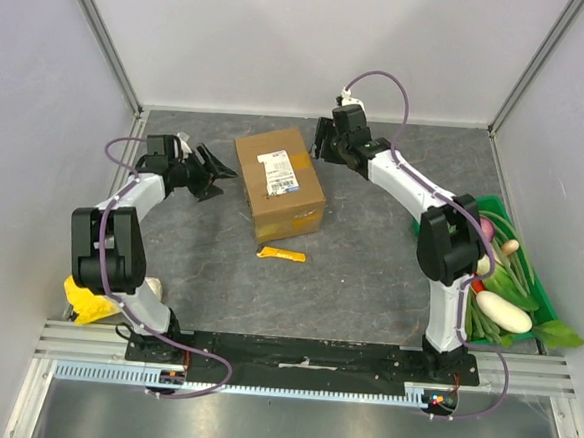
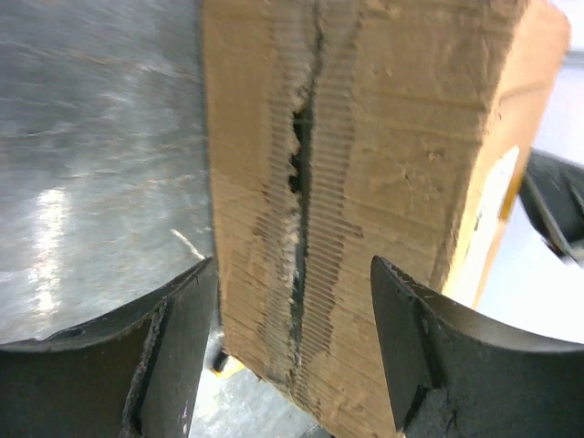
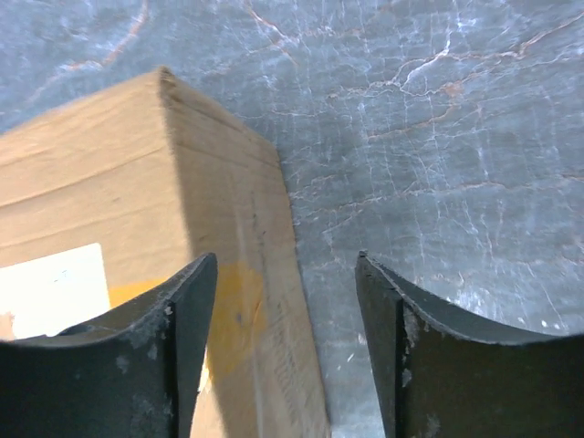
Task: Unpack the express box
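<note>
You have the express box point(image 1: 279, 181) lying flat on the table point(image 1: 369, 265) just above the middle of the top view, white label point(image 1: 276, 172) facing up and a small yellow box cutter just below it. Your left gripper point(image 1: 215, 174) sits at the box's left side, spread wide and holding nothing. Its wrist view shows the fingers framing an end face with a ragged slit down the middle and torn fluting on both sides. Your right gripper point(image 1: 322, 141) hangs by the upper right corner, likewise wide open and empty, straddling a vertical edge without clearly touching it. The corrugated board should be stiff along edges and corners but give in mid-panel, and it will probably slide on the smooth table if pushed from one side. Its weight cannot be read from here. Brace a corner with the right and work a left finger into the slit to catch a flap edge.
</note>
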`<action>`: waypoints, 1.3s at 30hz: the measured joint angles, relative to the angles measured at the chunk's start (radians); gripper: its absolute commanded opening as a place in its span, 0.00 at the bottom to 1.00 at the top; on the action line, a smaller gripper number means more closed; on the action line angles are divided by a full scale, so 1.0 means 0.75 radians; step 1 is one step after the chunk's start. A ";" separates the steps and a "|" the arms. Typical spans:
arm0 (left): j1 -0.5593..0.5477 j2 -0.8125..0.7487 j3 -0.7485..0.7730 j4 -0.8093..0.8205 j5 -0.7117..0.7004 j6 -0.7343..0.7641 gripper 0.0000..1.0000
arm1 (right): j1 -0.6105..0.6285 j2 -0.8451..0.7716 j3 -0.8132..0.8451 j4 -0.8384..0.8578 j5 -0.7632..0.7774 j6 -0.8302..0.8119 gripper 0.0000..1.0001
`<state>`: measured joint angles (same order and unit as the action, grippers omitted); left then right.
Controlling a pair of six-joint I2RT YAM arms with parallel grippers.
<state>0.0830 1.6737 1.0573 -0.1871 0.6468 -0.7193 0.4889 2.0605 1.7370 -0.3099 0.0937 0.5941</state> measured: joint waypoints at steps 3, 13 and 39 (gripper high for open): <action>0.001 -0.048 0.025 -0.085 -0.151 0.000 0.74 | 0.011 -0.103 -0.024 -0.032 0.024 -0.003 0.76; 0.008 -0.192 0.045 -0.020 -0.097 -0.032 0.72 | 0.020 -0.268 -0.071 -0.034 -0.070 -0.013 0.62; -0.206 -0.041 0.094 0.220 0.228 -0.092 0.49 | 0.006 -0.240 -0.274 0.039 -0.198 -0.009 0.30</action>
<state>-0.0715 1.6432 1.1278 -0.0223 0.8177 -0.7883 0.4931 1.8805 1.5318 -0.2810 -0.0551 0.5877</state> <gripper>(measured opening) 0.476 0.310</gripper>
